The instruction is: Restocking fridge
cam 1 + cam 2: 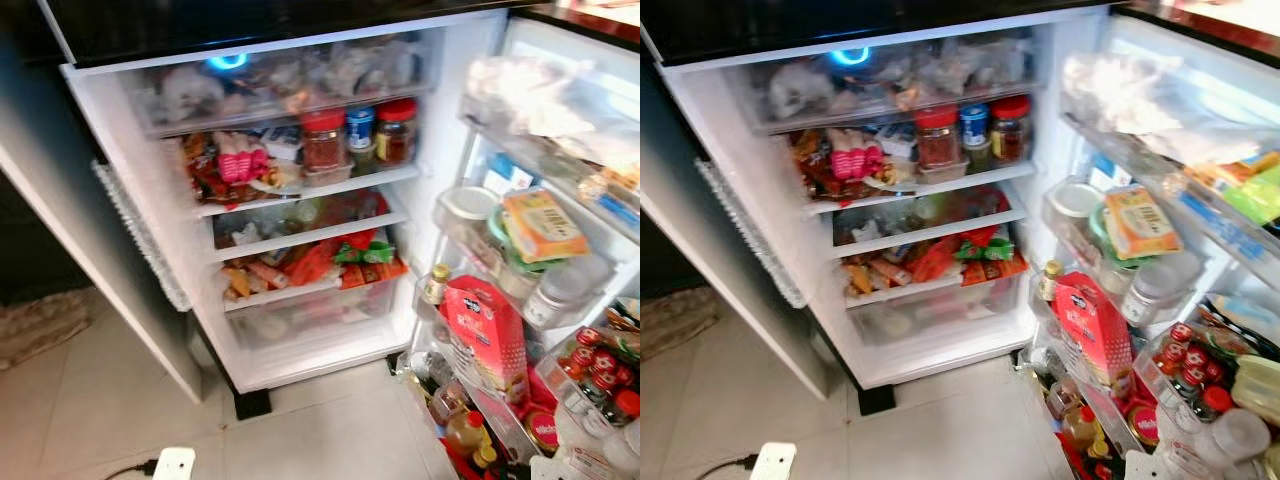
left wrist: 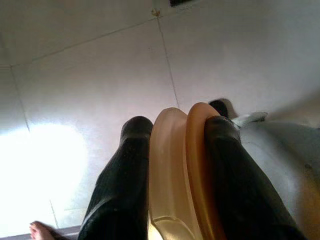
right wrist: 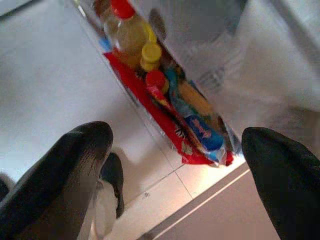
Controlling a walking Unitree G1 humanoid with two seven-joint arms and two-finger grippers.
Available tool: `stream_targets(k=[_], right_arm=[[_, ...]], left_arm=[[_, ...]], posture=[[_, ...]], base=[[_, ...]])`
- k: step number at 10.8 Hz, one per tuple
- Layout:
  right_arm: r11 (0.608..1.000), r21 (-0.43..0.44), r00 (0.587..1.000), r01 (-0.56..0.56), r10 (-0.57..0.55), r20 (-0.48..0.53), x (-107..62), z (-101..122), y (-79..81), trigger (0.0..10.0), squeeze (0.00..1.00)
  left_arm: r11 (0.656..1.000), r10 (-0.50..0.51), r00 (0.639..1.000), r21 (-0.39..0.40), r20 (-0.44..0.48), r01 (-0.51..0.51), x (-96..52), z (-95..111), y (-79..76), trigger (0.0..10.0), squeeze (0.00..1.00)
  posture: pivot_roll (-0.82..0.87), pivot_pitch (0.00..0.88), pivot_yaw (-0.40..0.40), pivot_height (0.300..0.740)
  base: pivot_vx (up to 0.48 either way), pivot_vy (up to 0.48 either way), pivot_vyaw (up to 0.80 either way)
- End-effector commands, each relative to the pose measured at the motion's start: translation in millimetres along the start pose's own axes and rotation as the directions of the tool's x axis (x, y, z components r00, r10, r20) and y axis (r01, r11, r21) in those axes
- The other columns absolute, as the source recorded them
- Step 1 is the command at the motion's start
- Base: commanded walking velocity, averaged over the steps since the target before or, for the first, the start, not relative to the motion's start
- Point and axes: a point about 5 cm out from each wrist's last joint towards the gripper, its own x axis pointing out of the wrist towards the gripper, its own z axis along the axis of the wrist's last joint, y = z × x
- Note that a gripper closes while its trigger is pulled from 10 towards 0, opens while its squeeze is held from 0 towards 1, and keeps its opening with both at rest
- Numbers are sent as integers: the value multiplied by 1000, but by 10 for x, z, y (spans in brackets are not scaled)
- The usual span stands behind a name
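Note:
The fridge (image 1: 290,200) stands open in front of me, its shelves packed with jars, packets and bags. My left gripper (image 2: 178,124) hangs over the tiled floor (image 2: 100,75), shut on a tan and orange curved plastic item (image 2: 172,175) squeezed between the two black fingers. My right gripper (image 3: 176,135) is open with nothing in it, low beside the bottom door shelf, facing a yellow-capped oil bottle (image 3: 131,35) and a red packet (image 3: 165,120).
The door (image 1: 1160,250) swings out on the right, its shelves crowded with a red carton (image 1: 488,330), red-capped bottles (image 1: 600,370) and an orange box (image 1: 542,225). A white part of my left arm shows in front. Toes of a bare foot (image 2: 38,231) show behind my left gripper.

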Motion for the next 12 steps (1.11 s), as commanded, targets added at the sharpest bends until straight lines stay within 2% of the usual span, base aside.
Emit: stream_targets(k=[1, 2, 3, 4, 6, 7, 8, 9, 10, 11, 12], right_arm=[[1000, 17, 1000, 20, -20, 4, -8, -24, -19, 10000, 0], [1000, 11, 1000, 28, -28, 6, -8, -21, -22, 10000, 0], [999, 1, 999, 42, -42, 10, -7, -14, -32, 10000, 0], [999, -1, 999, 46, -46, 10, -7, -14, -36, 10000, 0], [999, -7, 999, 46, -46, 12, -5, -6, -40, 10000, 0], [999, -12, 999, 37, -37, 9, -4, -5, -37, 10000, 0], [999, -17, 1000, 29, -29, 5, -3, -6, -34, 10000, 0], [1000, -25, 1000, 15, -15, -2, -2, -10, -32, 10000, 0], [1000, -30, 1000, 5, -6, -11, -2, -15, -34, 10000, 0], [999, -44, 1000, 1, -1, -19, -1, -19, -41, 10000, 0], [999, -50, 1000, -2, 1, -21, -1, -19, -43, 10000, 0]], left_arm=[[1000, 21, 1000, 19, 19, -21, -3, 20, 40, 10000, 0], [998, 27, 999, 48, 41, -29, -3, 47, 45, 10000, 0], [994, 47, 960, 85, 275, -73, 16, 732, 111, 10000, 0], [995, 72, 937, 34, 343, -89, -5, 922, 164, 10000, 0], [998, 58, 902, -47, 427, -41, -40, 1159, 175, 10000, 0], [987, 11, 872, -147, 490, 70, -71, 1334, 149, 10000, 0], [958, -21, 850, -232, 527, 167, -88, 1416, 112, 10000, 0], [880, -71, 810, -346, 582, 326, -114, 1516, 39, 10000, 0], [789, -118, 748, -395, 654, 470, -169, 1619, -53, 10000, 0], [712, -156, 678, -394, 718, 581, -255, 1710, -193, 10000, 0], [671, -165, 653, -401, 739, 623, -295, 1749, -292, 10000, 0]], posture=[[-4, 0, 47, 740], [-4, 0, 47, 740], [-1, 0, 45, 740], [0, 0, 45, 740], [6, 0, 39, 740], [5, 0, 39, 740], [5, 0, 38, 740], [7, 0, 35, 740], [15, 0, 32, 740], [20, 0, 29, 740], [21, 0, 27, 740]], base=[[0, 0, 0], [0, 0, 0], [0, 0, 0], [0, 0, 0], [0, 0, 0], [0, 0, 0], [0, 0, 0], [0, 0, 0], [0, 0, 0], [0, 0, 0], [0, 0, 0]])
